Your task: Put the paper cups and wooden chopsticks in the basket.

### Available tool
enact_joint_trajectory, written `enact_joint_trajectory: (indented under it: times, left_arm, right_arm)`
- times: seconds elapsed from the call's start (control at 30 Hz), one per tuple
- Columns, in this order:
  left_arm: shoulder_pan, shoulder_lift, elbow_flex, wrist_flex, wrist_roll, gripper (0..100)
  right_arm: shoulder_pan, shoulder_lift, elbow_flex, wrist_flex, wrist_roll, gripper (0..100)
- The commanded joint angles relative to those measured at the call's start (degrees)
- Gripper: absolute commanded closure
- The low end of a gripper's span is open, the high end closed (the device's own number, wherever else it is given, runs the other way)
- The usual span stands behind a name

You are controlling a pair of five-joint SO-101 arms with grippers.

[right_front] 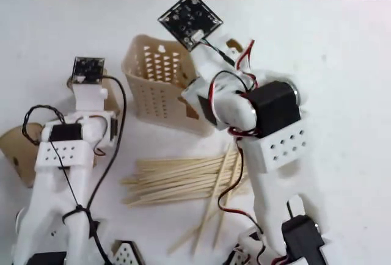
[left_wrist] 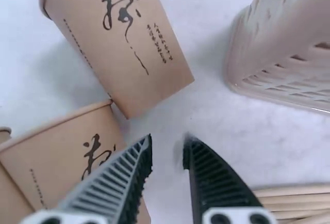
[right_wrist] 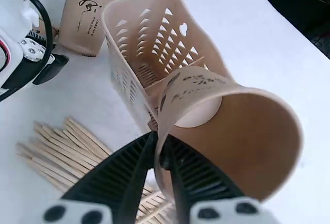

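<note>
Placement of the held paper cup [right_wrist: 232, 131]: my right gripper [right_wrist: 161, 149] pinches its wall at the rim, and the cup lies tilted on its side just beside the basket [right_wrist: 154, 43] at far centre. I would raise it above the open top, turn it base-down, then release. My left gripper [left_wrist: 167, 154], slightly spread, hangs near two more cups [left_wrist: 118, 43] at left; the chopsticks [right_front: 183, 179] lie near centre.

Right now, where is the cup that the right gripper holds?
In the right wrist view, the cup is clamped by its rim in the right gripper, tipped sideways close beside the basket.
</note>
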Motion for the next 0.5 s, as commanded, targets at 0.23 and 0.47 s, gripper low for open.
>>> enact_joint_trajectory:
  times: [0.23,0.47]
  left_arm:
    - [0.6,-1.5,-0.4,-1.1,0.6,88]
    - [0.6,-1.4,-0.4,-1.1,0.6,88]
  right_arm:
    - [-0.5,7.5,-0.5,-3.0,1.8,98.0]
    - [-0.4,7.4,-2.6,-5.4,1.8,97.1]
